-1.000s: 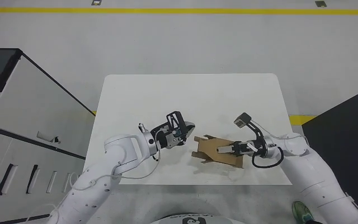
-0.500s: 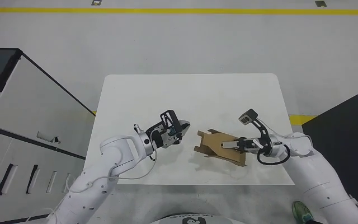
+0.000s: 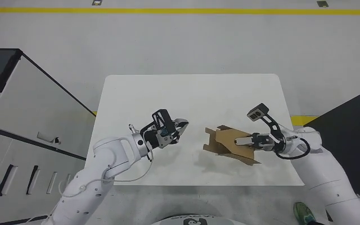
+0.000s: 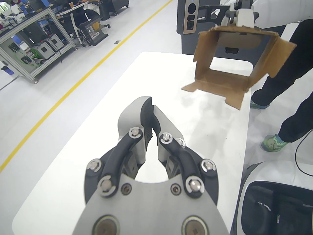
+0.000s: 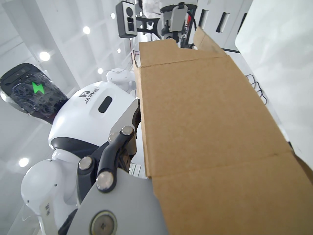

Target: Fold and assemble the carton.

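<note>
Carton is up over the right-front part of the table, open end turned left. Right gripper sits at the carton's right end, clamped on a wall there. Can't tell whether the lowest flap touches the tabletop. Left gripper hangs left of the carton and apart from it, over the table's middle, tips aimed at the open end. Off the table's left edge stands a cabinet. Behind the table, well apart from its far edge, a floor line runs left to right.
</note>
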You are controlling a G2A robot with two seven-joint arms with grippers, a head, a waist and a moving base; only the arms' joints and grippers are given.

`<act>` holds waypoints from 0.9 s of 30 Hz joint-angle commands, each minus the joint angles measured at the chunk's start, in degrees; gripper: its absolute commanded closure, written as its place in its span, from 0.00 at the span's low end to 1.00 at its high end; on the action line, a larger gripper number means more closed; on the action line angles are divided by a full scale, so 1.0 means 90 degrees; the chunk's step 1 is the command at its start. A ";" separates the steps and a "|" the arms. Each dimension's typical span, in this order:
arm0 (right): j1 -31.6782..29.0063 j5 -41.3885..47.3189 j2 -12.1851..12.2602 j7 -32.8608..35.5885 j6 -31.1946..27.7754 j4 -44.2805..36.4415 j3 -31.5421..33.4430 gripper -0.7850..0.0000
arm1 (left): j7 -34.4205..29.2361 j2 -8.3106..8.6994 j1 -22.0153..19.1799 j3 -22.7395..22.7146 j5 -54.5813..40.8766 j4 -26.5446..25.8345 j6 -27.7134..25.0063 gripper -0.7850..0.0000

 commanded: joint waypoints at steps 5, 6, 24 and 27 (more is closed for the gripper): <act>0.0249 0.0523 0.0141 -0.0007 -0.0006 0.0051 -0.0411 1.00 | 0.0072 0.0032 0.0163 -0.0117 0.0029 -0.0124 -0.0108 1.00; 0.0318 0.0570 0.0174 -0.0007 -0.0007 0.0091 -0.0496 1.00 | 0.0083 0.0036 0.0184 -0.0131 0.0039 -0.0142 -0.0116 1.00; 0.0752 0.0874 0.0353 -0.0108 0.0124 0.0233 -0.1095 1.00 | 0.0199 0.0058 0.0321 -0.0209 -0.0003 -0.0202 -0.0181 1.00; 0.0811 0.1025 0.0305 -0.0007 0.0192 0.0257 -0.1154 1.00 | 0.0290 0.0056 0.0308 -0.0161 0.0024 -0.0233 -0.0227 1.00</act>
